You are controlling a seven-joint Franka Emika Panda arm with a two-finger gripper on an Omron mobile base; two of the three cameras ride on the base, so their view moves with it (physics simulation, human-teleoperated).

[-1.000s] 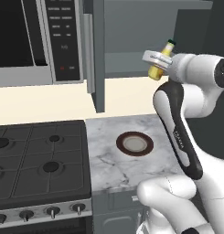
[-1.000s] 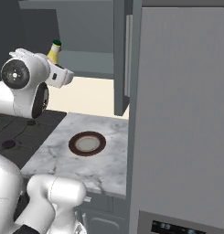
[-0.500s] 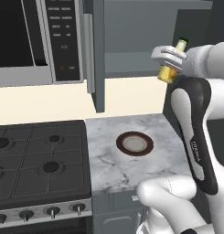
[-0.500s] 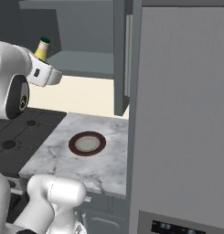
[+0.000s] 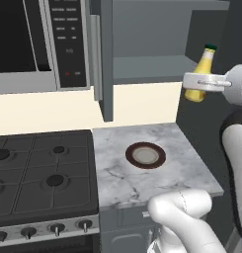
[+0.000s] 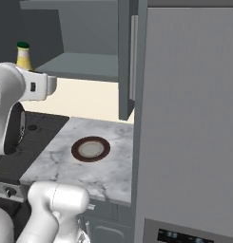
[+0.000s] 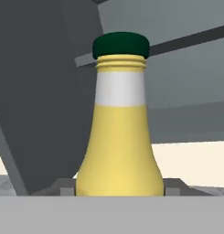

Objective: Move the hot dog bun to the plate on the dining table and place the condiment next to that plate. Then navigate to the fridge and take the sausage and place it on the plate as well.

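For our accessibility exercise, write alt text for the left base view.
A white robot gripper holds a yellow condiment bottle with a dark green cap high above a marble counter, where a brown-rimmed round plate sits beside a black gas stove.

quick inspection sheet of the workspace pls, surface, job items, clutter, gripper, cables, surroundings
surface: marble counter beside a gas stove.
job's things: yellow condiment bottle with dark green cap, held upright in the air; small brown-rimmed plate on the counter, bare.
clutter: nothing seen.
grippers: gripper closed on the condiment bottle's lower body, raised well above the counter.
cables: nothing seen.
surroundings: microwave above the stove, open grey cabinet shelf, fridge right of the counter.
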